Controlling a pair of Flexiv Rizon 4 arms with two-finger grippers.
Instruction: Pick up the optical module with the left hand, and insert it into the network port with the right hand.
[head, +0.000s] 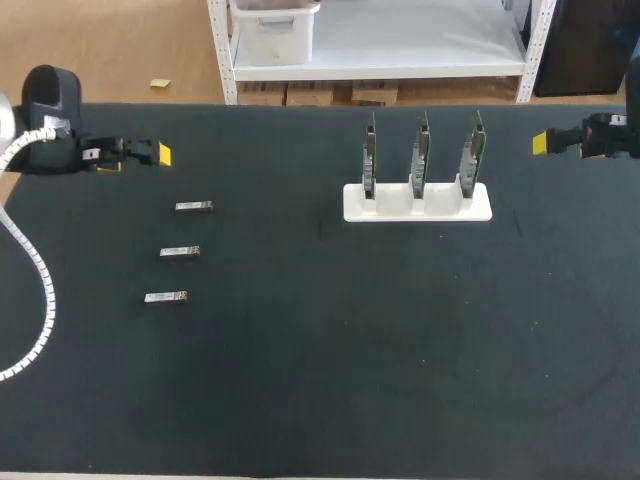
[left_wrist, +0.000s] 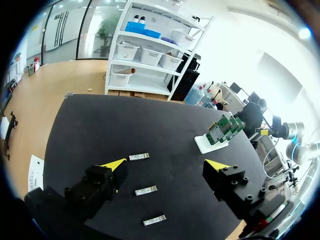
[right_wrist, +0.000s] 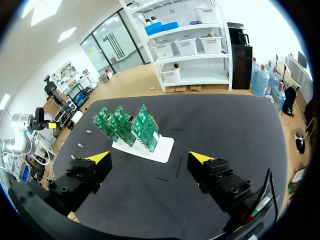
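Optical module pickup by the left arm is judged to be the step in hand; no module is held. Well above the table (head: 320, 390), the left gripper (head: 160, 155) is at the far left edge and the right gripper (head: 542, 143) at the far right edge, both spread wide and empty. A white stand (head: 417, 205) right of centre carries three upright circuit boards (head: 423, 150). Three modules lie in a row at the left: far (head: 194, 207), middle (head: 179, 251), near (head: 165, 297), well apart from each other.

Recommended procedure: select one module; the far one is closest to the left gripper. Align the fingers with its two long sides, lower squarely, and close near one end, leaving the other end free for the right gripper. Avoid nudging the neighbouring module.

View differences: the head view shows the circuit boards edge-on, while the right wrist view shows them (right_wrist: 125, 122) face-on and green, ahead of its wide fingers. The left wrist view confirms the broad gap of the left gripper (left_wrist: 166, 164), with the modules (left_wrist: 146, 190) ahead of and between its fingers. The network port is too small to make out in any view.
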